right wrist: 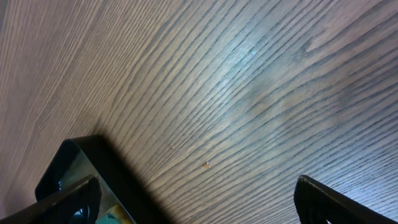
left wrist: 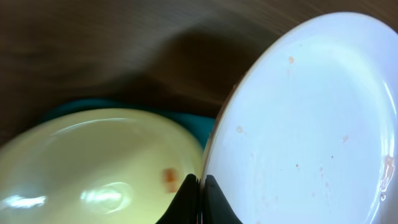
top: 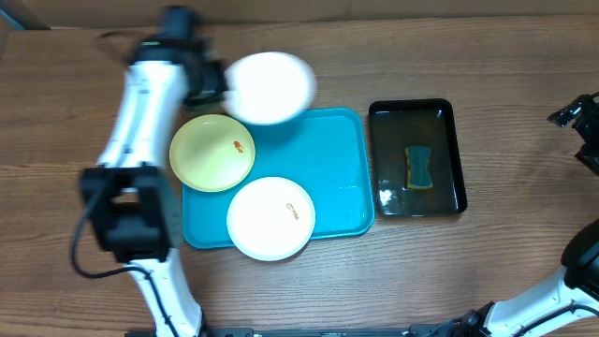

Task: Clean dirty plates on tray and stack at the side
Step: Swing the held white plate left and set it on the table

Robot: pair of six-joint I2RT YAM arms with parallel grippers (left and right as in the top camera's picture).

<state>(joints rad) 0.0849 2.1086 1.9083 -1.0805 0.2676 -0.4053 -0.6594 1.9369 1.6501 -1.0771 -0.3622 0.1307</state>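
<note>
Currently the turquoise tray [top: 328, 168] carries a yellow-green plate [top: 211, 154] overhanging its left rim and a white plate [top: 267, 225] overhanging its near rim, both smeared. Beside it, a black tray [top: 416, 108] holds a sponge [top: 418, 167]. The left gripper [left wrist: 200, 199] has its jaws clamped on the lifted plate [top: 271, 86] above the tray's far-left corner. The right gripper [right wrist: 198, 183] has its jaws wide apart over the worktop [top: 487, 56].

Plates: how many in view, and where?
3. One white plate gripped by the left gripper, above the tray's far edge; yellow-green plate overhanging its left edge; second white plate overhanging its near edge.
</note>
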